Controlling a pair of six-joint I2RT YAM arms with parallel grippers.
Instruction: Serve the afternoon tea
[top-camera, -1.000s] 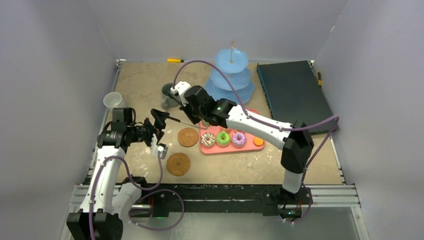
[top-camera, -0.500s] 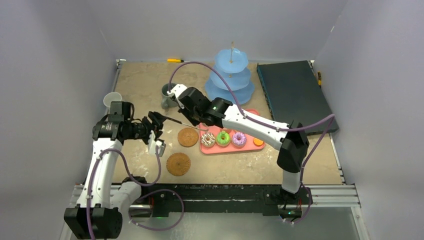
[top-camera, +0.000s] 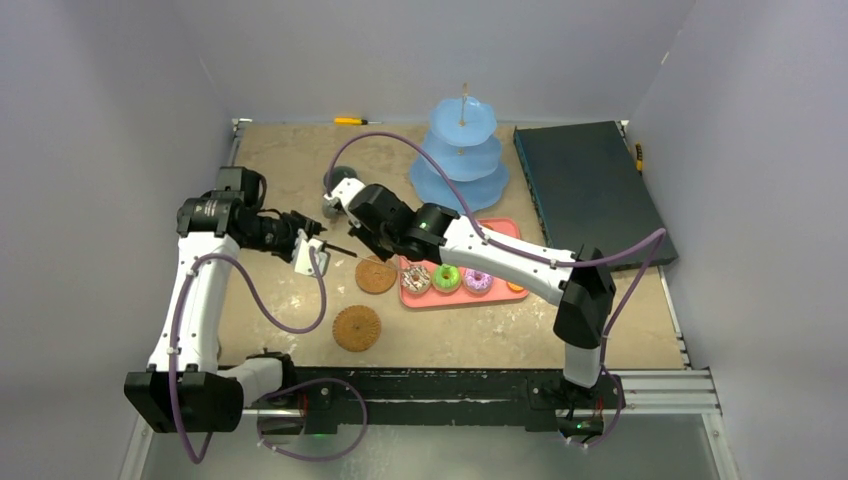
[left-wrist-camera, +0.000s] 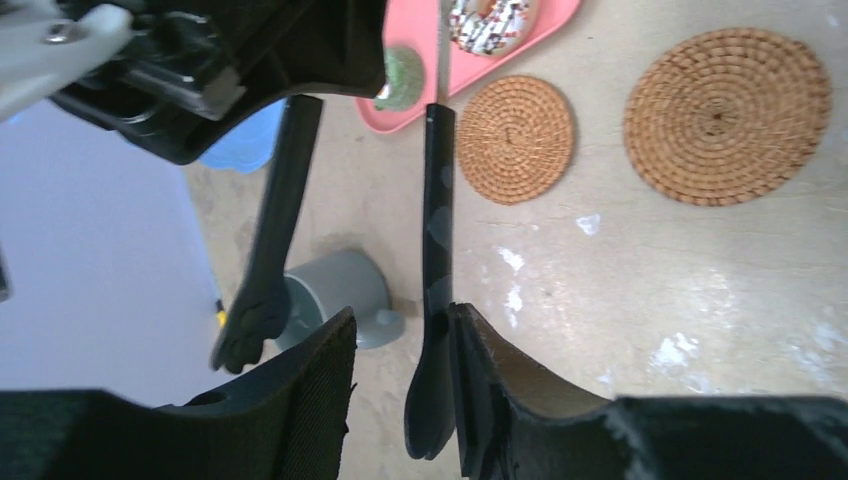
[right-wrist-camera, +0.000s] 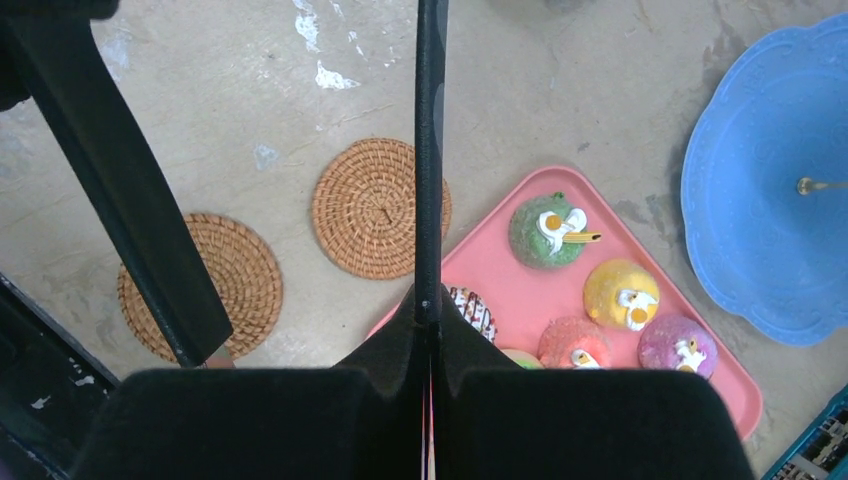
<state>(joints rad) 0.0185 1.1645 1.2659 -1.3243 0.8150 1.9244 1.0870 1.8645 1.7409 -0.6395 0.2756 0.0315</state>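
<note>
Over the bare table left of the pink tray (right-wrist-camera: 492, 265), my right gripper (right-wrist-camera: 430, 300) is pinching one arm of the black tongs (left-wrist-camera: 437, 250). My left gripper (left-wrist-camera: 402, 315) sits half-spread around one tong tip and isn't clamped yet. The other tip lies outside those jaws, near the grey-green mug (left-wrist-camera: 335, 290). If I close now, I reckon I'd catch one arm only, and the tongs could twist or clip the mug. The cakes (right-wrist-camera: 548, 230) sit on the tray, with the blue stand (right-wrist-camera: 770, 200) just beyond.
</note>
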